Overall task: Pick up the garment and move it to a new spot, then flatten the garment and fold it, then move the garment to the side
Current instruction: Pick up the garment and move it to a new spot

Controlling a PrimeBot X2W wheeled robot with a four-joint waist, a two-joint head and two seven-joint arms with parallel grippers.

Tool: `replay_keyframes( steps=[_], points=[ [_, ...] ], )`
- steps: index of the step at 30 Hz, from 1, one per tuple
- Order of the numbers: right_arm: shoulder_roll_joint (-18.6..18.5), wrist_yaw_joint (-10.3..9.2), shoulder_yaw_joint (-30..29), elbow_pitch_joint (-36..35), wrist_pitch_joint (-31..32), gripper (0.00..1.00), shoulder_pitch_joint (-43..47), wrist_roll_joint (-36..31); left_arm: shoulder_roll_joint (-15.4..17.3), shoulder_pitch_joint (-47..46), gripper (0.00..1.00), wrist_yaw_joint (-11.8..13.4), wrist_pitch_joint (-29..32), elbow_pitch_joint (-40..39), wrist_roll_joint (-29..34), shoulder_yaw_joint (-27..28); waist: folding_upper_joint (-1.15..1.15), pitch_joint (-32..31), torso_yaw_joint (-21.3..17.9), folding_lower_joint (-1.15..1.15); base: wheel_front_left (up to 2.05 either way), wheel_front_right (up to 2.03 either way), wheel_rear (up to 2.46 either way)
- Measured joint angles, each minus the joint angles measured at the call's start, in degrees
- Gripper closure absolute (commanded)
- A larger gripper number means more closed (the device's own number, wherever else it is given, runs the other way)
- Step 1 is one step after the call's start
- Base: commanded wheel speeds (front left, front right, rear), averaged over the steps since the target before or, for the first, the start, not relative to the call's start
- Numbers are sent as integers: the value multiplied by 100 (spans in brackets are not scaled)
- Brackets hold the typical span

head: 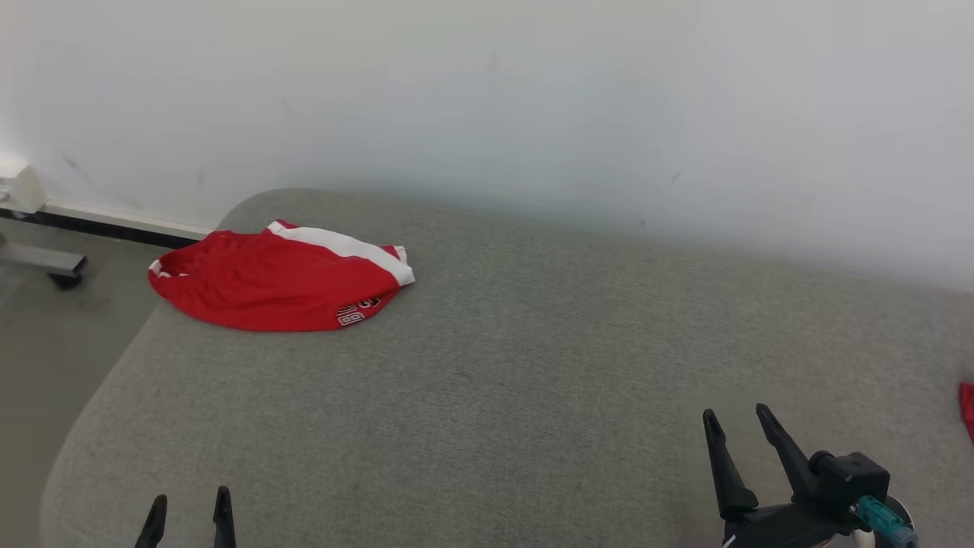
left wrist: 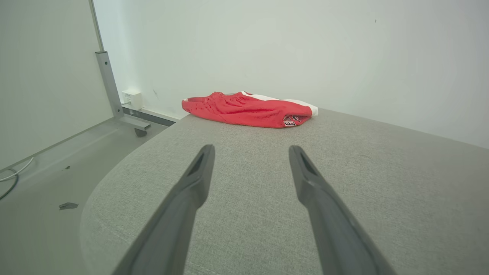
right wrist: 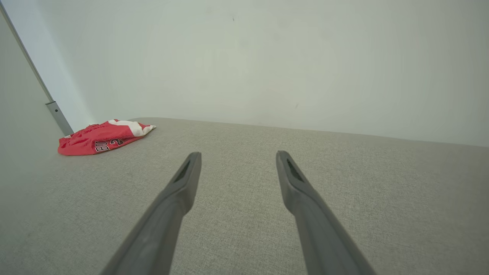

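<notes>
Head view: the left end effector and right end effector are wide open and empty. The red garment lies bunched on the bench, far ahead of the left one. It still has to be folded; a grab needs a long reach.

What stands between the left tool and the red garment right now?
Nothing visible does. Just grey cushion lies between the open left tool and the red garment, which sits bunched near the far left corner.
</notes>
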Motion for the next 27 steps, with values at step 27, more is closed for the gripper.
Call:
replay_keyframes(
  steps=[27],
  points=[
    [149,0,248,258,-90,0,-20,59,14,-46,0,46,0,-14,81,82,1,73,1146,0,0,0,0]
  ],
)
